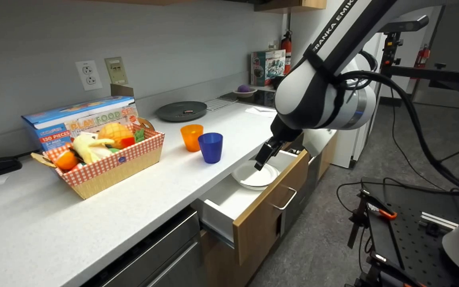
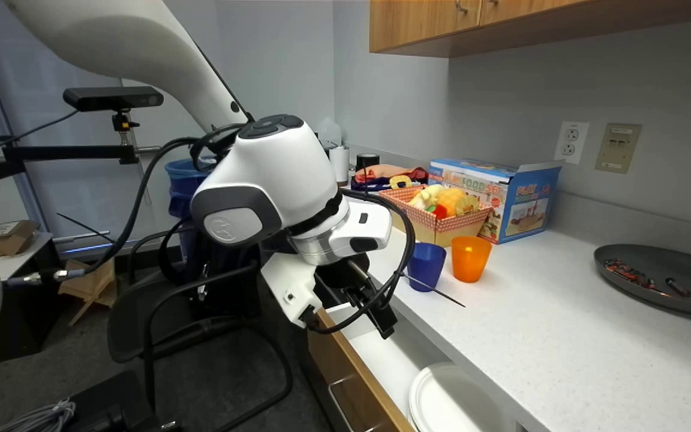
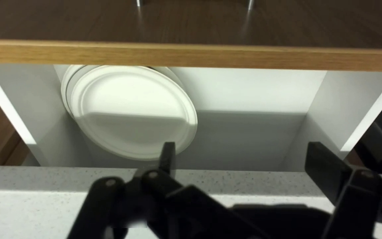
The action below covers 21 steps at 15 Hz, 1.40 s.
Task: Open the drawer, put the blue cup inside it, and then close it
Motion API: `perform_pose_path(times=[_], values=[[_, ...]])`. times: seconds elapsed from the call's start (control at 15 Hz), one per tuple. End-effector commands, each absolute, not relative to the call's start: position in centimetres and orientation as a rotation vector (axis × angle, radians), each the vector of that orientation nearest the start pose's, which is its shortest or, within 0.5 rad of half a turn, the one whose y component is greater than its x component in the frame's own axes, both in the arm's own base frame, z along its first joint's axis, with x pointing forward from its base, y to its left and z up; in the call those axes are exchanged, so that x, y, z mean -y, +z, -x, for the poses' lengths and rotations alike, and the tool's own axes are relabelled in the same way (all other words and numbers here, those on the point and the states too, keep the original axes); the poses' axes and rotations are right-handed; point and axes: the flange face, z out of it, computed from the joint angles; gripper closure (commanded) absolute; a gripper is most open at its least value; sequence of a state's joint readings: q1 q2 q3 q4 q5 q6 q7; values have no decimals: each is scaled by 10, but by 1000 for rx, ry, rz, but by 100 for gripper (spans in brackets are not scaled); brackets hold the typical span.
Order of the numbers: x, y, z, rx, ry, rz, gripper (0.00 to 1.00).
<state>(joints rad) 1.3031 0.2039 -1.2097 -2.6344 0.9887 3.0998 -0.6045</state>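
Inside the drawer [image 3: 211, 57] (standing open) lie white plates [image 3: 134, 109].

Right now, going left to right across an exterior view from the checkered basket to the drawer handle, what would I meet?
In an exterior view: checkered basket, orange cup, blue cup, white plates in the open drawer, drawer handle. I left out whatever overlaps too much.

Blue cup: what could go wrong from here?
The orange cup stands close beside the blue cup, so the open end effector might bump it when grasping. White plates lie toward one end of the drawer; a cup released on them could tip. The hanging cable loop may snag on the drawer.
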Motion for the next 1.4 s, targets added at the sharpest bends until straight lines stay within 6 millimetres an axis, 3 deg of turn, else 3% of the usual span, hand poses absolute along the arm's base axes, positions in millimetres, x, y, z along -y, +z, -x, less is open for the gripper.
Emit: perform_pose_path(times=[0.0,0.73,1.07,1.33], values=[[38,258,-448,-391,-645,3069,0],[27,218,-479,-478,-516,3029,0],[36,178,-493,-498,-447,3015,0],[39,145,-491,-496,-382,3037,0]])
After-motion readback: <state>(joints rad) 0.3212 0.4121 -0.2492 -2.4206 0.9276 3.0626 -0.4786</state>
